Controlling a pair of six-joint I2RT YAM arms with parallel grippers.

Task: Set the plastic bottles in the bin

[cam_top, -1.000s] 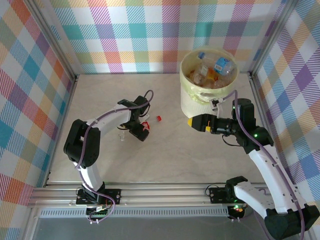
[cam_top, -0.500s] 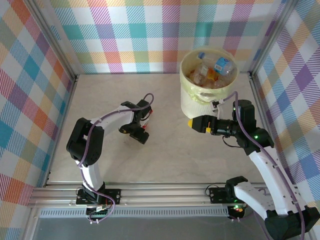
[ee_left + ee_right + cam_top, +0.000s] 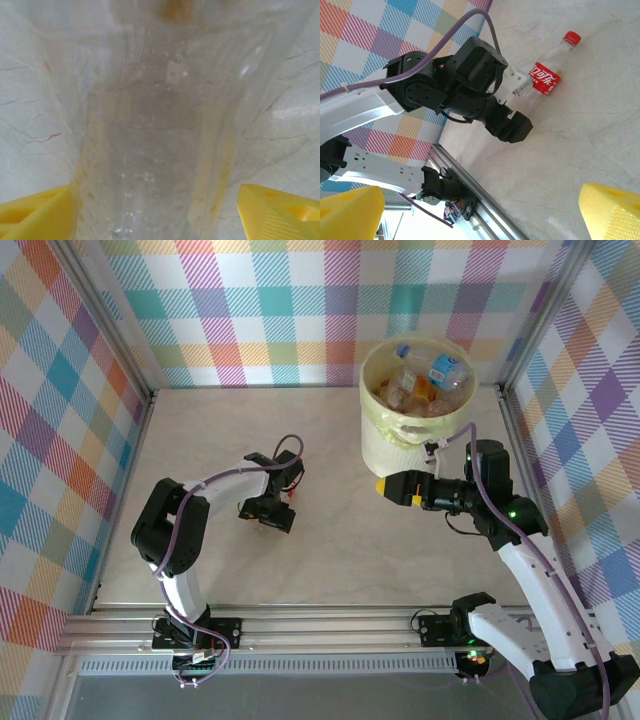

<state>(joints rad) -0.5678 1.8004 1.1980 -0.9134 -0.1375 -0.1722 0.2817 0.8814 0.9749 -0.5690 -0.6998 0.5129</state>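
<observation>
One grab under way. Top view: my left gripper [image 3: 275,512] has dropped at centre-left, well apart from the bin [image 3: 385,445]. Left wrist: jaws narrowing round the bottle [image 3: 155,140], not yet pinching. Right wrist: my right gripper [image 3: 480,215] is spread wide.

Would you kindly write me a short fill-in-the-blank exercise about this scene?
The bottle lying on the table has a ___ cap. The left gripper straddles the clear ___. The bin is pale ___. The right gripper has its jaws ___.
Missing words: red; bottle; yellow; open.
</observation>
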